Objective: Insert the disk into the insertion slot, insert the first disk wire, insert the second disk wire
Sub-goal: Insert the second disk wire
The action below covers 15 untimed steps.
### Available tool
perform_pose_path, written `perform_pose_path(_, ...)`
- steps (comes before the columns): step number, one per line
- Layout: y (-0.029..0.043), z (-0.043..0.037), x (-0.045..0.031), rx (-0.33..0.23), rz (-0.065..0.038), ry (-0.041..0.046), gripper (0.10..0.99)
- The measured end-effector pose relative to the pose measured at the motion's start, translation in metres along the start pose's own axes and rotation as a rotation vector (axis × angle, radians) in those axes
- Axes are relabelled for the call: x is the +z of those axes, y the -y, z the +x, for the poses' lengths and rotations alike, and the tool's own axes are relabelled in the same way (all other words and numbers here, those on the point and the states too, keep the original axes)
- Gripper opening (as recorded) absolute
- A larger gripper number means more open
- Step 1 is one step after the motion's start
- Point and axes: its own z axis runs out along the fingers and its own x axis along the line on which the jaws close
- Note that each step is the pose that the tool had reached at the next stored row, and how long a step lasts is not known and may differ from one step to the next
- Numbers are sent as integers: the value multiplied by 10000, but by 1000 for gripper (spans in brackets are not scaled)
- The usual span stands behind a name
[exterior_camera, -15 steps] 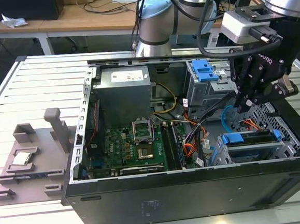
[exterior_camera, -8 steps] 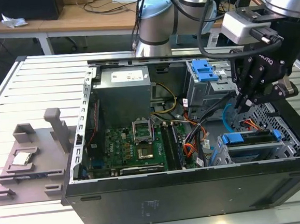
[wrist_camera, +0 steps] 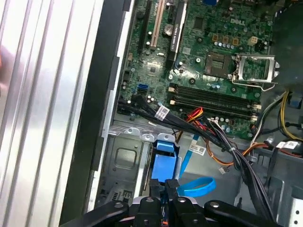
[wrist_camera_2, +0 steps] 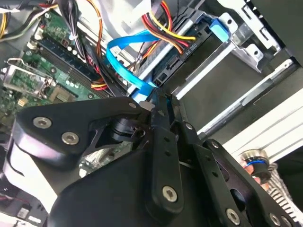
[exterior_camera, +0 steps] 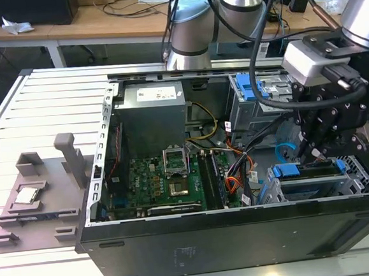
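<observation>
The open computer case (exterior_camera: 199, 239) lies on a slatted metal table (exterior_camera: 42, 111) in a workshop with wooden benches behind. Inside the case, at the exterior view's right, the disk (exterior_camera: 308, 170) already sits in the insertion slot (exterior_camera: 360, 178). The gripper (wrist_camera_2: 158, 97) hovers at the disk's rear edge, jaws pinched on the second disk wire (wrist_camera_2: 124, 64); the first disk wire (wrist_camera_2: 165, 26) looks plugged in beside it. Seating this plug well probably needs square alignment and gentle, straight pressure.

Access beside the disk (exterior_camera: 305, 170) is restricted: the second disk wire (wrist_camera_2: 124, 64) loops just alongside; black cable bundle (wrist_camera: 199, 130) crosses nearby.
</observation>
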Motion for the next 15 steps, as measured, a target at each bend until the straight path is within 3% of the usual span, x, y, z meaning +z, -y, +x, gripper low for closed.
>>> perform_pose_path(5, 63, 8, 61, 410, -1, 17, 165)
perform_pose_path(10, 181, 8, 108, 775, -1, 32, 165)
perform_pose_path(15, 221, -6, 128, 1227, -1, 50, 165)
